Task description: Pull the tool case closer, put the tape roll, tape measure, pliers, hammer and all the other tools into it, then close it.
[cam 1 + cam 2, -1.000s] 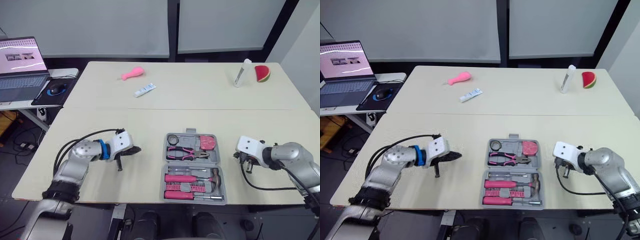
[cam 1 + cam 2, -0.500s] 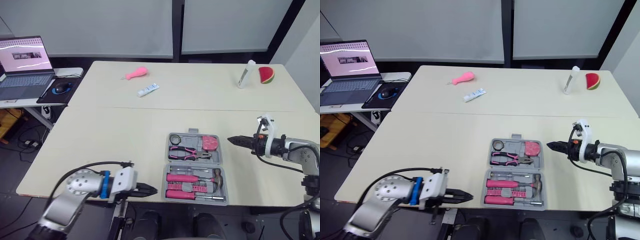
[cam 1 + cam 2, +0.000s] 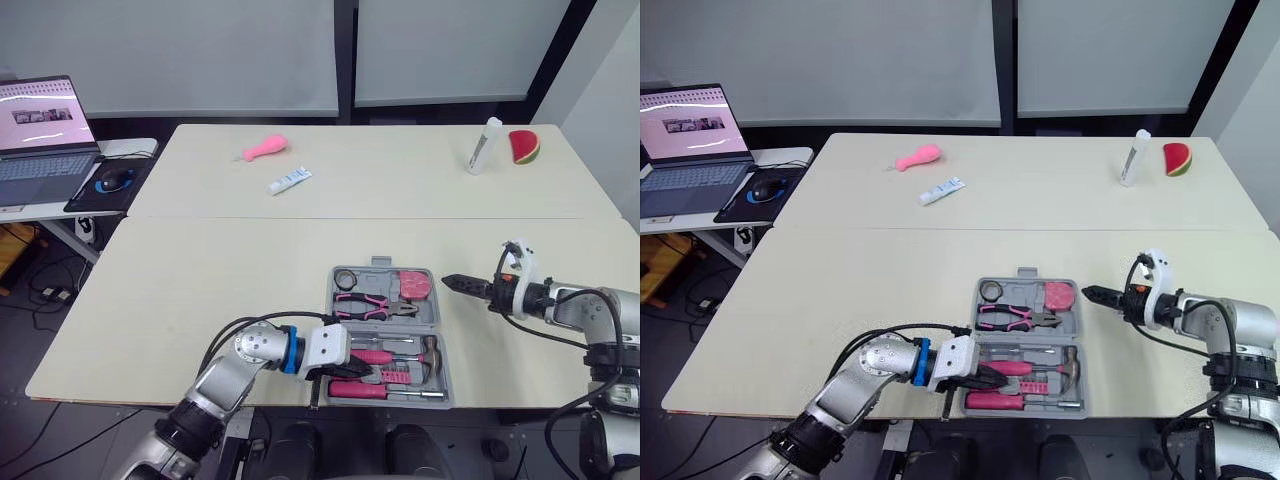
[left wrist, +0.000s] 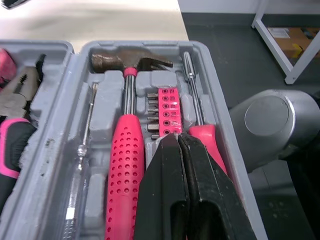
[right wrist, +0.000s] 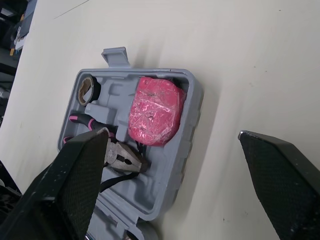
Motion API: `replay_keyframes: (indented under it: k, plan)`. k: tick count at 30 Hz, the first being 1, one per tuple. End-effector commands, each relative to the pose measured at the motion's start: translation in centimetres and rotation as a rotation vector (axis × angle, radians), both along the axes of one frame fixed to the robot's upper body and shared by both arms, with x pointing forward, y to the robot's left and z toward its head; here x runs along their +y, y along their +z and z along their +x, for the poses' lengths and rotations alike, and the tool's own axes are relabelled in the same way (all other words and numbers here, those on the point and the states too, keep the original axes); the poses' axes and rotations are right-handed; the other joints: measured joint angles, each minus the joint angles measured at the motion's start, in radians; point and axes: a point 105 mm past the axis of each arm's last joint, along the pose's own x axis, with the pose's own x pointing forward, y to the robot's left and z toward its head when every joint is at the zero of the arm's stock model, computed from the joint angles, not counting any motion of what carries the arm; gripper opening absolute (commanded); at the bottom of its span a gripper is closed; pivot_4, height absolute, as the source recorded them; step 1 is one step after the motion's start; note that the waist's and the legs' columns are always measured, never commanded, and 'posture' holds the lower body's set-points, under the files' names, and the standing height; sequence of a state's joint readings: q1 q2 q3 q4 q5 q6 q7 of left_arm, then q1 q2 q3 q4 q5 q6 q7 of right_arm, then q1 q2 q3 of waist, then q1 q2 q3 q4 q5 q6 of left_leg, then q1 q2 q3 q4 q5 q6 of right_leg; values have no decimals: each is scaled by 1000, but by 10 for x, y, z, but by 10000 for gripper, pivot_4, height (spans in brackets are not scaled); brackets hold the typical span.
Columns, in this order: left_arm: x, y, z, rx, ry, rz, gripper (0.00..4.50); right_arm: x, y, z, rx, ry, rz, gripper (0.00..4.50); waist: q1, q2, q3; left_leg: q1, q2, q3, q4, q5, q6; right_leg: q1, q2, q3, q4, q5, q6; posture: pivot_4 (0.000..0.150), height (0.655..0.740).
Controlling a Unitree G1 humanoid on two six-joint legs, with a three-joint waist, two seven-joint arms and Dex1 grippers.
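Reach favours our right gripper (image 3: 450, 283), spread wide beside the far half of the tool case (image 3: 383, 267) at the table's (image 3: 200, 280) near edge; our left gripper (image 4: 178, 140), pinched together, hangs over its near half

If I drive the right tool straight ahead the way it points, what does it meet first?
Probably the tool case, at its right wall beside the pink tape measure. The right tool points at that side with bare table between. Its height is unclear, so it might pass over the rim.

Laptop (image 3: 40, 125) and mouse (image 3: 113, 180) on side desk (image 3: 135, 148); pink toy (image 3: 265, 149), tube (image 3: 290, 180), white bottle (image 3: 485, 146), watermelon slice (image 3: 523, 146) on far table (image 3: 390, 170).
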State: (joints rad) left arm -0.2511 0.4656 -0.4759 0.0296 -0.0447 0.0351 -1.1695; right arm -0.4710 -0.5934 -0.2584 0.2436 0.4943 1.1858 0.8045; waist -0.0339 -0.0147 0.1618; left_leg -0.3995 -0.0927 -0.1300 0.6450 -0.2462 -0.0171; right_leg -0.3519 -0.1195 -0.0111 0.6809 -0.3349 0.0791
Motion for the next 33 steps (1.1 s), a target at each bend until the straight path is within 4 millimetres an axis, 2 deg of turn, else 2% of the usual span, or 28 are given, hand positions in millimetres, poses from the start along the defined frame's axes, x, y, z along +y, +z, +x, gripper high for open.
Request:
replay_keyframes:
  k: [1,6,12,22,28,33]
  plan:
    - [0,-9,-2,0,-33,71,0,5,7,8,-34,-6,31,44531,0,0,0,0,0,0,0,0,0,0,0,0,0,0,0,1500,7400]
    - [-3,-16,6,-12,4,99,0,10,-4,15,-13,-22,25,44531,2,0,0,0,0,-1,0,1,-2,0,0,0,0,0,0,1500,7400]
    - [-7,-23,1,-3,-27,137,0,18,-21,24,23,-39,13,44531,2,0,-1,0,-1,-1,0,2,-3,1,0,0,0,0,0,1500,7400]
    - [-2,-27,-3,-22,-48,185,0,49,-36,37,70,-17,133,44531,-5,0,-5,3,0,-1,0,2,-3,2,1,0,0,0,0,1500,7400]
    - [0,-27,-3,-39,-48,194,0,62,-31,38,81,3,269,44531,-8,0,-6,4,0,-1,0,2,-3,3,1,0,0,0,0,1500,7400]
    - [1,-27,-4,-41,-58,200,0,67,-11,45,38,-22,414,44531,-18,0,-6,3,1,-1,-1,2,-3,2,1,1,0,0,0,1500,7400]
